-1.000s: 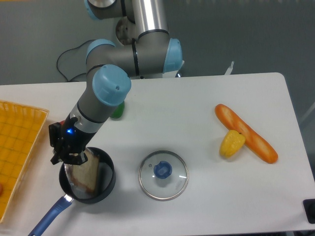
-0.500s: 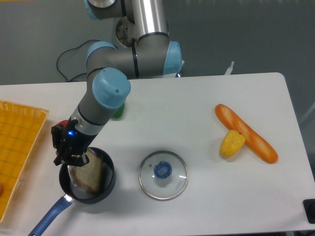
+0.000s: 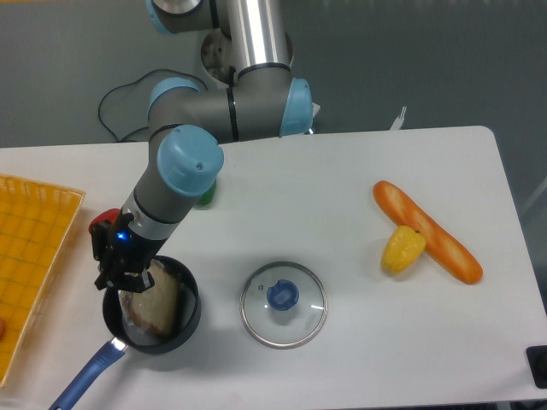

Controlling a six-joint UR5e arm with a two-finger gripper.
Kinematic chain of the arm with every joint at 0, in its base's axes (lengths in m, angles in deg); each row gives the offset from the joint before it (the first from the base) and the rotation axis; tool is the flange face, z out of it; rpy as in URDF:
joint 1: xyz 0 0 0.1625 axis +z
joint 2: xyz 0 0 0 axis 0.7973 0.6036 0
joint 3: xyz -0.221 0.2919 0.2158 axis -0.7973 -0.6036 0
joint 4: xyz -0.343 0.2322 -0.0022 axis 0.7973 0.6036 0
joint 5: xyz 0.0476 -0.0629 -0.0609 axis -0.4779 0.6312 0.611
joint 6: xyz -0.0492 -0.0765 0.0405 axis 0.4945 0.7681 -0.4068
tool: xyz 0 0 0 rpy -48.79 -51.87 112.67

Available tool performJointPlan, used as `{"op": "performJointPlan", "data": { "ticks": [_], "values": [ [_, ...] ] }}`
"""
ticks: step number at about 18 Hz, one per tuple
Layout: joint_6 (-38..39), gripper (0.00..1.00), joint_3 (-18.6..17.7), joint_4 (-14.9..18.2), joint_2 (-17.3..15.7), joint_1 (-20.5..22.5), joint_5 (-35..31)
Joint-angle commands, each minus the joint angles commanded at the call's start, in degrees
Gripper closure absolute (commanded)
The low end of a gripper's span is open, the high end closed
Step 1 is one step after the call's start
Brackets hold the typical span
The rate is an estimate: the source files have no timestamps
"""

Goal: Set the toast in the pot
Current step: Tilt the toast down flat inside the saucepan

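While gripper point(image 3: 126, 280) hangs over pot point(image 3: 190, 319), toast point(image 3: 154, 302) inside, below; grip unclear.

A round glass lid with a blue knob point(image 3: 284, 304) lies flat on the white table point(image 3: 342, 188). To its right, a long orange baguette point(image 3: 426, 231) lies diagonally, a yellow corn-like piece point(image 3: 402, 249) touching its left side. An orange gridded tray point(image 3: 30, 248) sits at the left edge. A small green object point(image 3: 205, 193) and a red one point(image 3: 102, 221) are partly hidden.

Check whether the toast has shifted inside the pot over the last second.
Yes. The toast has tipped from nearly upright to leaning lower against the pot wall, judged against the glass lid, which has not moved.
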Motion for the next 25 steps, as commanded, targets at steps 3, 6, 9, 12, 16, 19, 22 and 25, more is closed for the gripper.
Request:
{"op": "performJointPlan", "data": {
  "ticks": [3,6,9,12,16,19,22,25],
  "values": [
    [0.0,1.0,-0.09,-0.09,0.26,-0.53,-1.15],
    [-0.09,1.0,-0.26,-0.09,0.26,-0.53,-1.15],
    [-0.44,0.99,-0.44,-0.09,0.35,-0.62,-1.24],
    [-1.49,0.98,-1.14,-0.09,0.26,-0.62,-1.24],
    [-1.5,0.95,-1.41,-0.18,0.26,-1.14,-2.99],
    [-1.58,0.74,-1.41,-0.18,0.53,-1.14,-3.17],
    [-1.58,0.62,-1.41,-0.26,0.61,-1.14,-3.26],
    [-1.58,0.49,-1.41,-0.26,0.7,-1.23,-3.61]
  ]
}}
